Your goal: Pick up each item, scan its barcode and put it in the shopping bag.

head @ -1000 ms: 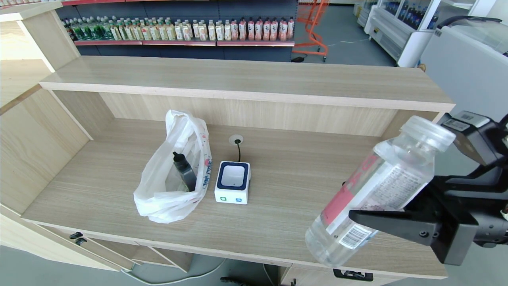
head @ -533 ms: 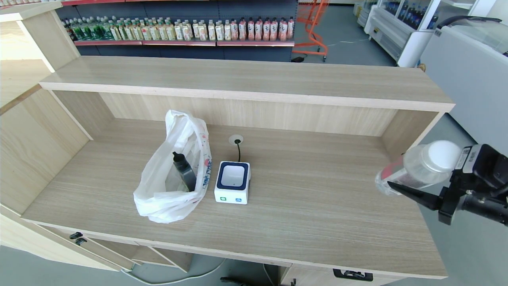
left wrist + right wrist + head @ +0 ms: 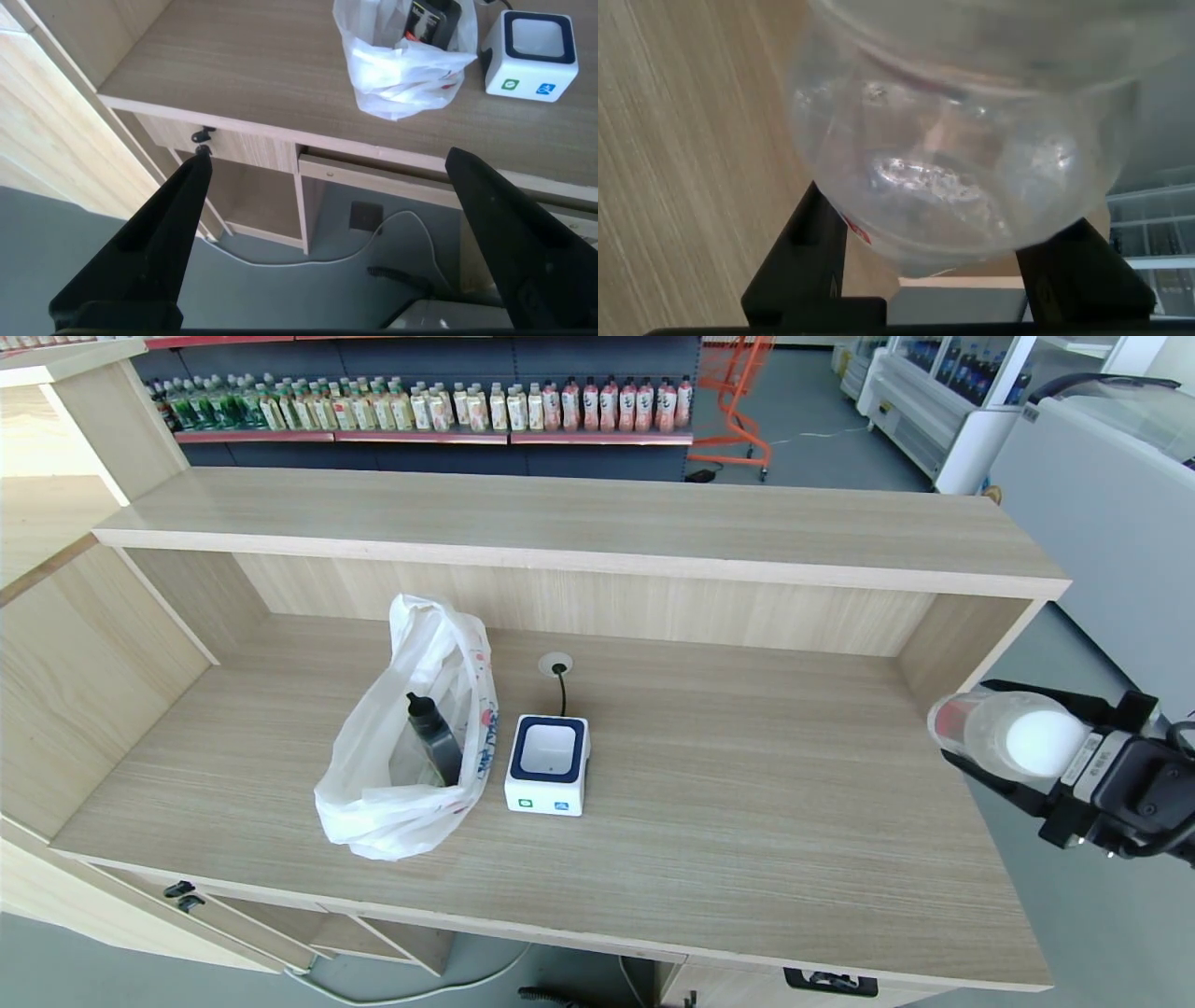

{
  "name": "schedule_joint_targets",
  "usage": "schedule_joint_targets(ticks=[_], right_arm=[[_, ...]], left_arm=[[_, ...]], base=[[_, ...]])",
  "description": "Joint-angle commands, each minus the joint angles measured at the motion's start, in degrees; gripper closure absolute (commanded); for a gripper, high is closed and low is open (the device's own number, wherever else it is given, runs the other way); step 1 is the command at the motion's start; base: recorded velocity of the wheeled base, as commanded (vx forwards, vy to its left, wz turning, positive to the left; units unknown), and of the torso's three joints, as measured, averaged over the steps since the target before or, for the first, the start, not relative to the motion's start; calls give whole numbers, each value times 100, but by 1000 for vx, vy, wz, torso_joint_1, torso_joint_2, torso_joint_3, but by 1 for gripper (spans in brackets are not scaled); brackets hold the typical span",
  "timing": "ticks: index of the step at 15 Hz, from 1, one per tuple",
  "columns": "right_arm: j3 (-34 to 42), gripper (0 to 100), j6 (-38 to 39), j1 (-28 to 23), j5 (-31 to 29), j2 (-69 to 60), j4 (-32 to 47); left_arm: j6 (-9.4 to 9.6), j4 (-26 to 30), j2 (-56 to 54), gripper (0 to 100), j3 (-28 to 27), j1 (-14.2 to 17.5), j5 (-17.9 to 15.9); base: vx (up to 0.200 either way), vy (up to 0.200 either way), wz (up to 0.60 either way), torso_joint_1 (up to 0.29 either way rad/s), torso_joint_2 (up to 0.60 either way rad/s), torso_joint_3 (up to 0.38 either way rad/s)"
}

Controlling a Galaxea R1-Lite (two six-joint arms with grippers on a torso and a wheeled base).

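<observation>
A clear plastic bottle (image 3: 976,721) with a red label and white cap (image 3: 1044,743) hangs beyond the counter's right end, its cap turned toward the head camera. My right gripper (image 3: 1004,739) is shut on it. The right wrist view looks down at the bottle's cap end, with black fingers (image 3: 811,250) on either side. A white shopping bag (image 3: 403,747) stands open at the counter's left-middle, with a dark bottle (image 3: 435,739) inside. To its right stands the white scanner (image 3: 548,763). My left gripper (image 3: 327,163) hangs open, in front of the counter, holding nothing.
The wooden counter (image 3: 728,803) has a raised back shelf (image 3: 579,527) and side walls. The scanner's cable runs to a grommet (image 3: 555,664) at the back. Below the front edge are drawers (image 3: 252,159). Store shelves and coolers stand behind.
My right gripper has carried the bottle from close under the head camera, away and rightward past the counter's right end. The bottle has turned so that its cap faces the camera.
</observation>
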Motion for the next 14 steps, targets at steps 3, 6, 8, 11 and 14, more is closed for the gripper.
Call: schedule_joint_targets(ticks=[3, 6, 8, 11, 14], right_arm=[[-39, 100, -6, 0, -25, 183, -290], [-91, 100, 12, 26, -25, 34, -273], [-21, 100, 20, 44, -25, -1, -255], [111, 100, 258, 589, -25, 78, -246], [67, 100, 433, 1063, -34, 192, -282]], left_arm=[[2, 0, -2, 0, 0, 0, 1], [20, 0, -2, 0, 0, 0, 1], [11, 0, -2, 0, 0, 0, 1], [11, 0, -2, 0, 0, 0, 1], [11, 0, -2, 0, 0, 0, 1]], base=[[0, 0, 0, 0, 0, 0], [0, 0, 0, 0, 0, 0], [0, 0, 0, 0, 0, 0], [0, 200, 0, 1, 2, 1], [0, 200, 0, 7, 7, -2]])
